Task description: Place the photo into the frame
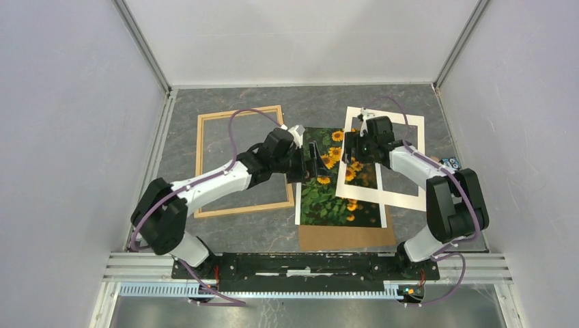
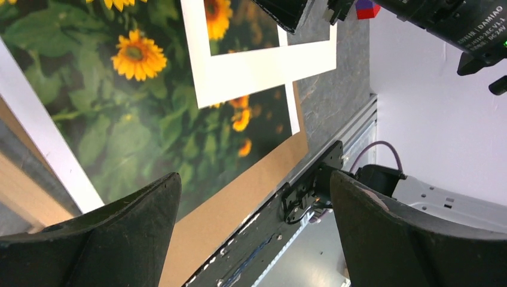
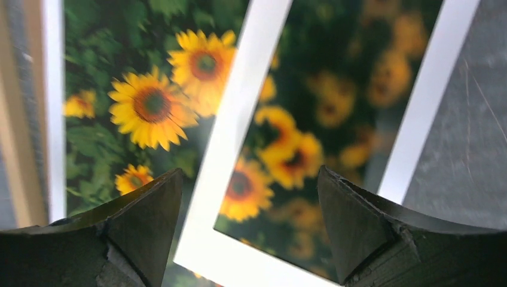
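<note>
On the grey table point(image 1: 314, 102) the empty frame point(image 1: 199, 164) lies at left, with the photo point(image 1: 328, 198) just beside it on a brown board point(image 1: 341, 238). The left gripper point(image 1: 315, 162) and right gripper point(image 1: 350, 147) hover over the photo, both open and holding nothing, likely because the white mat point(image 1: 399, 115) overlaps its right side.

The whole grey stone-patterned table point(image 1: 225, 102) is seen from above and behind the arm bases point(image 1: 194, 254), from afar, looking steeply down. The left wrist view is taken at close range past the left gripper point(image 2: 255, 191), slanting across the rectangular sunflower photo point(image 2: 119, 119) toward the table's near edge. The right wrist view is aimed down at a slant past the right gripper point(image 3: 250, 179), very near and partly blurred. The photo and the white cardboard window mat point(image 3: 231, 137) are shared by all three views.
</note>
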`<state>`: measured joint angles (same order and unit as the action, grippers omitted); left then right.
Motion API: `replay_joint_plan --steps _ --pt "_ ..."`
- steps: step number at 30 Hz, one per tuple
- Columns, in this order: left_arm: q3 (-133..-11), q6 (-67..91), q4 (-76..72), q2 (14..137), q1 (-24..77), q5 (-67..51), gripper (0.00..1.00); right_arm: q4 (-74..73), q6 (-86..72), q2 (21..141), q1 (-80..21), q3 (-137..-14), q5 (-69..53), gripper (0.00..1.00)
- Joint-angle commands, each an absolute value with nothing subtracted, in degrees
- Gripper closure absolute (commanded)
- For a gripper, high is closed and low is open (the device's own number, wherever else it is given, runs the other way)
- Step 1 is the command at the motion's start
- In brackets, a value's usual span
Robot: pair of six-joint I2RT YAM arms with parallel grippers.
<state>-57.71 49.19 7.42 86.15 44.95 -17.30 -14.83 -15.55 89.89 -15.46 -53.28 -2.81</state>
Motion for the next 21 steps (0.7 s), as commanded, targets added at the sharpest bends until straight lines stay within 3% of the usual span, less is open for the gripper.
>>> replay_joint_plan --steps 1,5,14,21 --pt "-64.75 47.37 8.36 92.62 41.91 -22.98 0.0 -3.68 -17.9 92.59 -10.98 -57.63 -14.9 0.14" --pt "-72.49 48.78 6.25 100.4 39.26 -24.43 0.0 -0.93 -21.7 97.89 -7.21 -61.39 -19.73 0.21" --pt "-99.93 44.23 4.83 123.02 38.12 -17.88 0.02 -1.45 -22.63 111.1 -3.37 -74.07 -14.97 0.42" --pt "-122.75 42.68 9.8 139.63 37.94 -15.08 0.04 2.81 -28.25 118.37 -2.69 -79.75 -13.72 0.45"
